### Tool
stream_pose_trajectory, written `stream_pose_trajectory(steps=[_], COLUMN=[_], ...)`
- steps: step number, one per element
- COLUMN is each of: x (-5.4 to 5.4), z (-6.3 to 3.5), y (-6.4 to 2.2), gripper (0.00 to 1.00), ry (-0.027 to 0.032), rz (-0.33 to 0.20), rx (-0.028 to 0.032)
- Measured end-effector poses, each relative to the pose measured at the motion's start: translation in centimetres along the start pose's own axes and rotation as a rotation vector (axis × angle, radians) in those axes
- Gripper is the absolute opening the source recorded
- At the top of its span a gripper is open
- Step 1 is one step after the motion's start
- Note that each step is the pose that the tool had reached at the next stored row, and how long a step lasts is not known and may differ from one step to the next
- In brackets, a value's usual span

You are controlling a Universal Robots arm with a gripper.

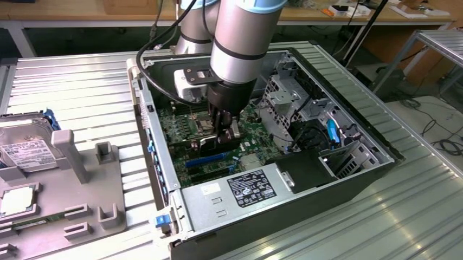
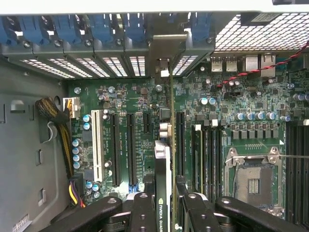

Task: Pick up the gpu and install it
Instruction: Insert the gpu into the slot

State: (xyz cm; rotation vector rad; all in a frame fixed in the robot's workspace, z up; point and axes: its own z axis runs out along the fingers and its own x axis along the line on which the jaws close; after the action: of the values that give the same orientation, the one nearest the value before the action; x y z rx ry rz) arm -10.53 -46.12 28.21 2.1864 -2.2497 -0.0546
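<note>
We're deep inside the open computer case [image 1: 361,179] now, the arm [image 1: 242,38] reaching straight down at the centre of the exterior view, and the gripper [image 2: 166,205] has its fingers [image 2: 143,212] pinching the gpu [image 2: 164,159] edge-on between them. The card stands upright over the green motherboard [image 2: 227,101], running from the fingers up to its silver bracket [image 2: 164,48], which sits against the row of rear slot openings. In the exterior view's left, a grey holder tray [image 1: 87,216] rests on the ribbed metal table [image 1: 72,81], with a silver hard drive [image 1: 25,143] standing in it, well apart from the case.
</note>
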Motion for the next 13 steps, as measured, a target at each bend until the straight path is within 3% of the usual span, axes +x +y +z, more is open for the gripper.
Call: stream_pose_trajectory(steps=[13], x=[0.02], z=[0.63], y=[-0.02], gripper=[0.27], ry=[0.0001], rz=[0.000], rx=[-0.0002])
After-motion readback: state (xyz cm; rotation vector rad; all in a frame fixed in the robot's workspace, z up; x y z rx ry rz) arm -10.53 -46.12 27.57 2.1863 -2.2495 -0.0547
